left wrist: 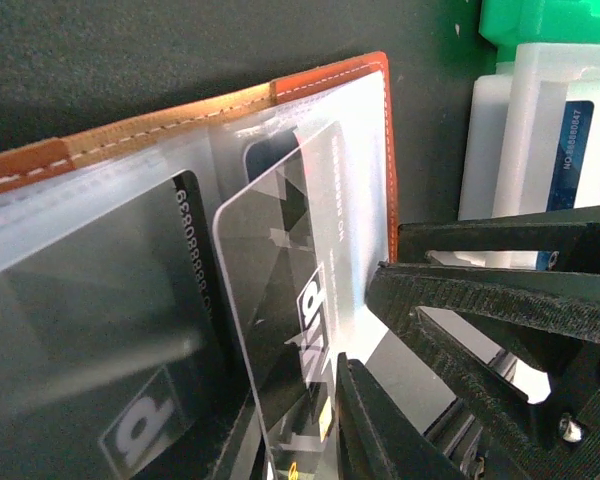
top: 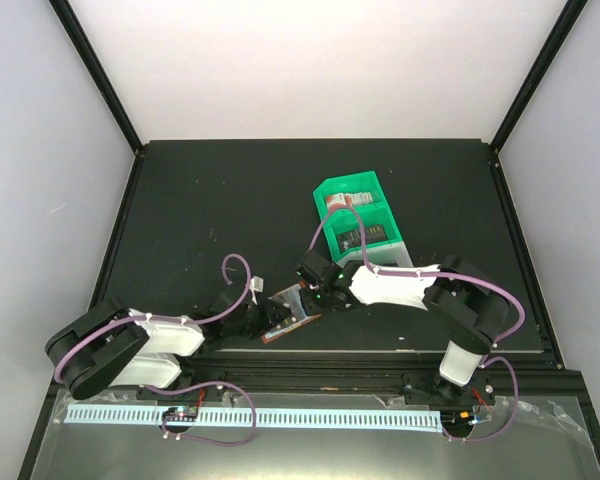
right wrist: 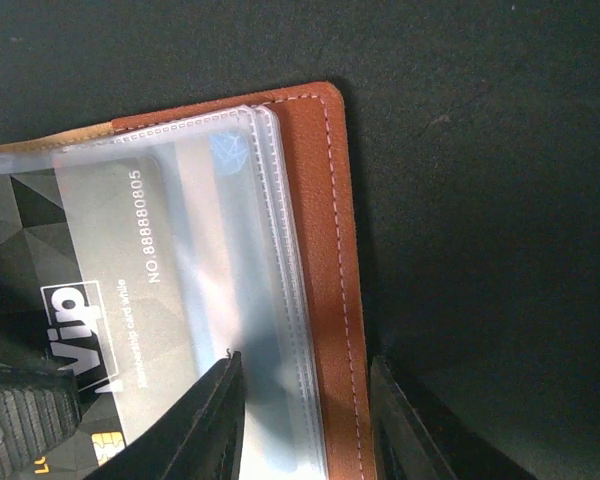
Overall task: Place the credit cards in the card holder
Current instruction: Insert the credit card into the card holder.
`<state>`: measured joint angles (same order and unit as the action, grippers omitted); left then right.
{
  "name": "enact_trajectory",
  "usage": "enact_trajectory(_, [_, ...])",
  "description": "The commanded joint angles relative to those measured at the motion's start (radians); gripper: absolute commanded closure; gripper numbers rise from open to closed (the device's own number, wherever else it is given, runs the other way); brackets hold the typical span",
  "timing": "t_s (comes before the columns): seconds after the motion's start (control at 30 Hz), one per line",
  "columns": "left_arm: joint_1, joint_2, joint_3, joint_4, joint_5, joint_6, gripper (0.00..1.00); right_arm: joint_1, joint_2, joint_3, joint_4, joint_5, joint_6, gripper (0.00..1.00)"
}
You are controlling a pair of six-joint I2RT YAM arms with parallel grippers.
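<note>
Overhead and wrist views of my two-arm rig at a black bench. One brown leather holder lies open near the front edge, between the two arms, with its clear sleeves facing up.

The tips of my left end effector sit at the edge of a dark VIP card. The far end of that card appears to be tucked under a sleeve. I cannot tell whether the tips are clenched on the card or only nudging it. My right end effector has its jaws apart, astride the holder's stitched edge. Whether it pinches that edge or merely pins it down, I cannot tell.

Counted, there is one holder and one green tray just beyond it. There are two dark cards at the holder: the VIP card and a second dark card in the neighbouring sleeve. In the tray I make out three more: a red-and-white card, a dark tray card and a blue card. Others may be hidden.

I judge each card to be light, stiff and slick. It is best pinched by one short end, leaving the leading end free to enter a sleeve. The sleeves look floppy and glossy, so a mouth may collapse. The holder is light and likely to slide unless held at its leather edge.
</note>
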<state>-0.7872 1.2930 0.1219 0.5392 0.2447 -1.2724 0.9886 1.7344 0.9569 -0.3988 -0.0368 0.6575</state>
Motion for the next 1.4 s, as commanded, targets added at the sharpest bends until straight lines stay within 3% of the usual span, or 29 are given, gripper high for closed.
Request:
enact_trajectory(0.0, [-0.009,-0.006,0.015,-0.079,-0.003,0.038,0.77,0.008,0.011,-0.027,0.012,-0.022,0.017,0.64])
enact_trajectory(0.13, [-0.010,-0.074,0.030,-0.150,0.004,0.058,0.65,0.008,0.000,-0.031,0.007,-0.013,0.016,0.64])
enact_trajectory(0.3, [-0.009,-0.173,0.064,-0.359,-0.022,0.117,0.48,0.008,-0.023,-0.033,-0.017,0.027,0.018,0.63])
enact_trajectory(0.53, [-0.006,-0.222,0.101,-0.502,-0.033,0.178,0.37,0.008,-0.044,-0.028,-0.034,0.068,0.017,0.62])
enact_trajectory(0.77, [-0.006,-0.252,0.109,-0.573,-0.038,0.177,0.38,0.008,-0.052,-0.038,-0.011,0.028,0.010,0.63])
enact_trajectory(0.97, [-0.006,-0.256,0.108,-0.576,-0.045,0.172,0.58,0.008,-0.049,-0.051,0.007,0.007,0.011,0.64])
enact_trajectory(1.23, [-0.006,-0.146,0.131,-0.478,0.016,0.190,0.55,0.008,-0.043,-0.058,0.018,-0.005,0.011,0.64])
enact_trajectory(1.37, [-0.007,-0.110,0.147,-0.406,0.053,0.217,0.59,0.008,-0.039,-0.059,0.024,-0.019,0.010,0.65])
